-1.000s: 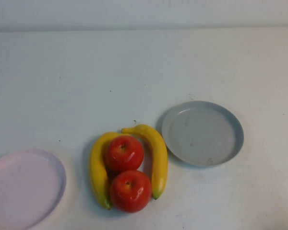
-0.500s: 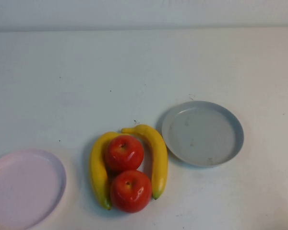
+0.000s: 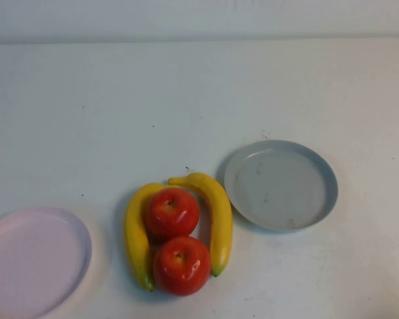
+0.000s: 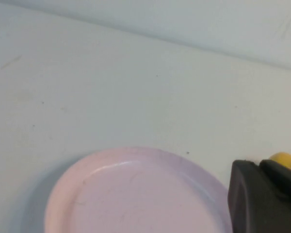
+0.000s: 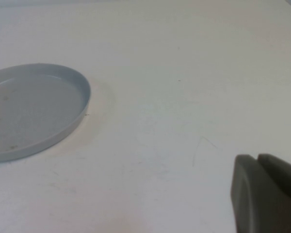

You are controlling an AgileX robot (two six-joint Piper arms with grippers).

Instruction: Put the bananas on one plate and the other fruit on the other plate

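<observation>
Two red apples (image 3: 176, 239) look glossy, waxy-smooth with bright highlights, and the two yellow bananas (image 3: 220, 209) hugging them are smooth with a soft plastic-like sheen. Grey-blue plate (image 3: 281, 185), beside the right gripper (image 5: 267, 196), looks like smooth hard plastic with a faint satin gloss and a few specks; pale pink plate (image 4: 136, 194), just by the left gripper (image 4: 266, 194), is smooth, slightly translucent plastic with light scuffs. Both grippers show matt dark plastic or rubber fingers pressed together, over a matt white table (image 3: 120, 113) with small marks.
</observation>
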